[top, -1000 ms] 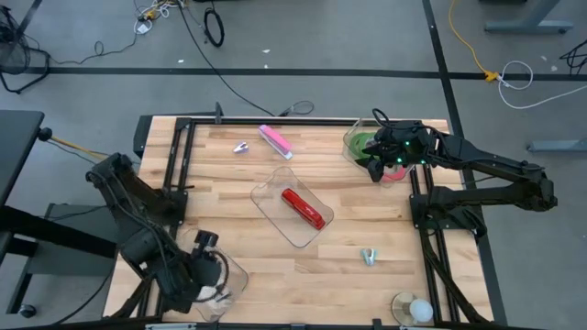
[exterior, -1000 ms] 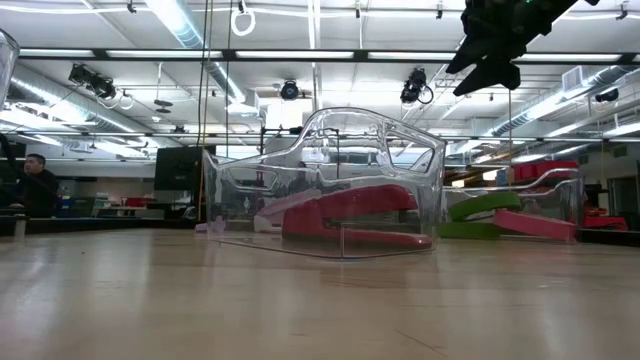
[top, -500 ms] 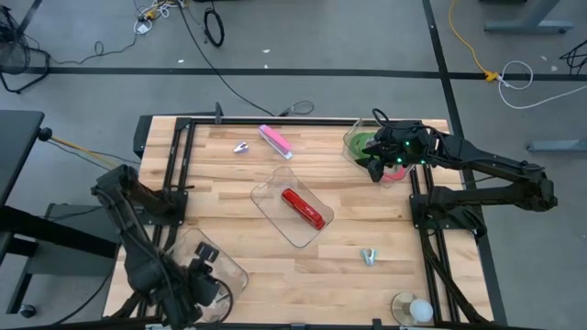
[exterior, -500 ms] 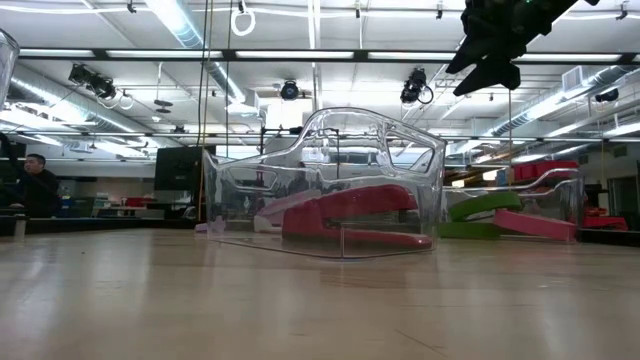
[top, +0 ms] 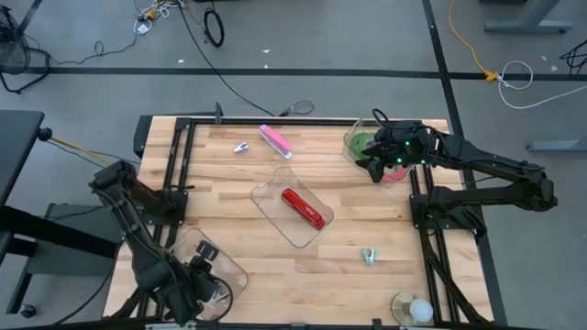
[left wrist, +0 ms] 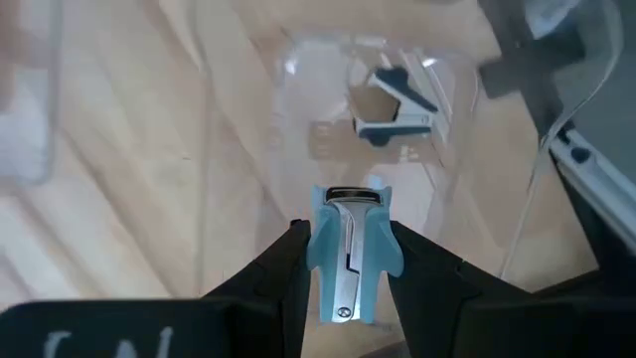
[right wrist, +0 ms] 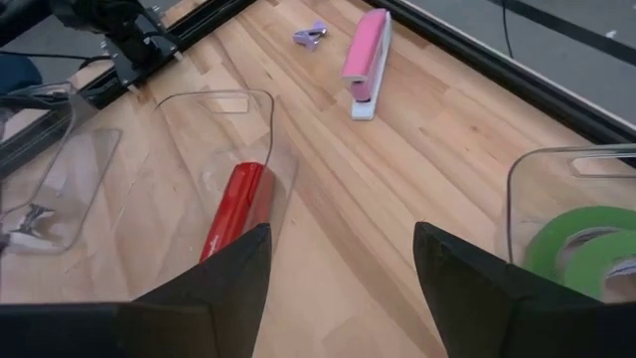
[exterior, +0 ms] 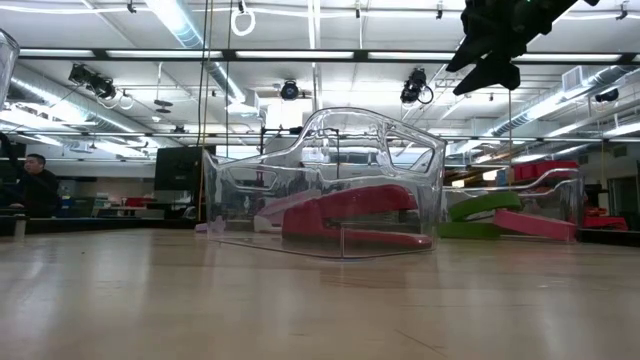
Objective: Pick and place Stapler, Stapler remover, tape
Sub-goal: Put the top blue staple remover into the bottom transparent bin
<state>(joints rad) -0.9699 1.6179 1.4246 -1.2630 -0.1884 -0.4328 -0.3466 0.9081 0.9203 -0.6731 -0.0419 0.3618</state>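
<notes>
While no writing reads clearly, my left hand (left wrist: 346, 261) grips a light-blue staple remover (left wrist: 347, 249); clear bin (left wrist: 298, 119) with another remover (left wrist: 390, 101) lies at 12 o'clock; right hand (right wrist: 338, 268) hangs open.

A wooden table (top: 229, 183) stands on a grey floor. At the table's middle lies a clear plastic tray (top: 275, 183); a second clear tray (top: 237, 269) sits at its near left corner, a third (top: 350, 140) at its far right corner. Beyond the table's far edge a black cable loop (top: 214, 26) and a yellow cable (top: 466, 44) lie on the floor. Far behind the table, a person (exterior: 36, 182) shows in the room
</notes>
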